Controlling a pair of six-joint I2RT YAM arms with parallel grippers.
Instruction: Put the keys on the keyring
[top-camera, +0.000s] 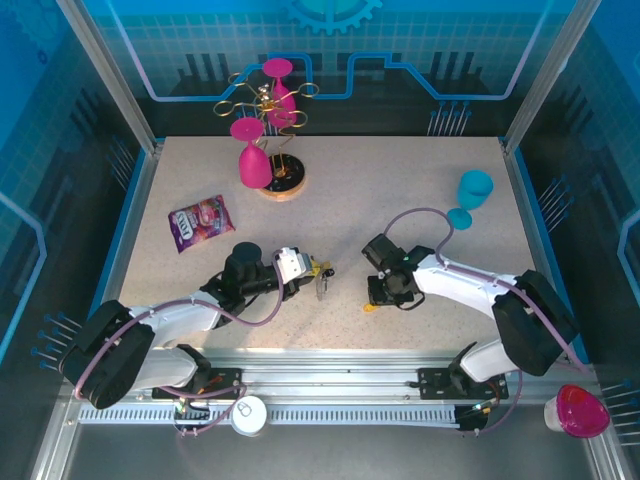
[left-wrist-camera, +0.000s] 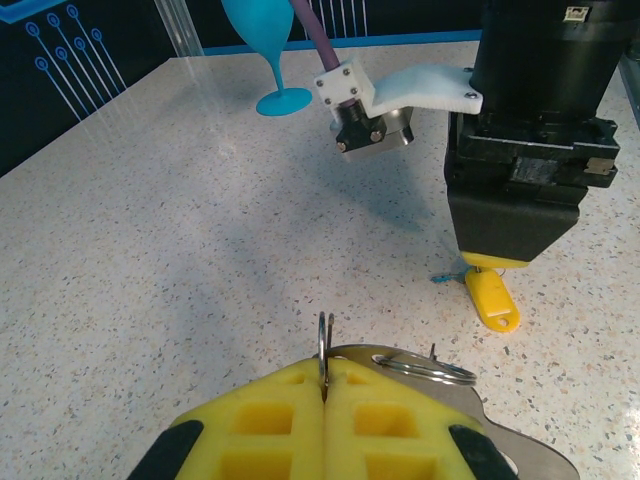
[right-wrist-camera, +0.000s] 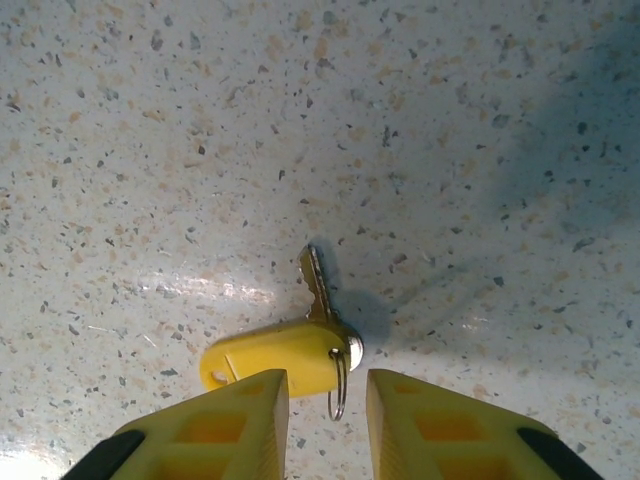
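1. Speckled surface (top-camera: 430, 200), hard and slick by the look: expect flat key (right-wrist-camera: 275, 358) to skate if nudged
2. Find key lying flat just under right claw (right-wrist-camera: 327, 395), yellow head nearest, bare blade pointing away, small ring (right-wrist-camera: 338, 385) at the head's end sitting in the gap between the fingers (right-wrist-camera: 225, 430)
3. Read right claw as part open and gripping nothing, tips low over the head
4. Shift sideways a touch to bracket the yellow head across its narrow width, never the thin blade or small ring; then close softly and squarely
5. Read left claw (left-wrist-camera: 326, 378) as shut tight on keyring (left-wrist-camera: 324, 340), thin metal pinched upright between the pads (left-wrist-camera: 270, 400), near the key's left
6. Leave that grip alone; use as a steady anchor
7. Lift key barely clear, with small ring free and leading, then bring across to keyring slowly
8. Watch for head pivoting in the grip; reset on surface rather than forcing
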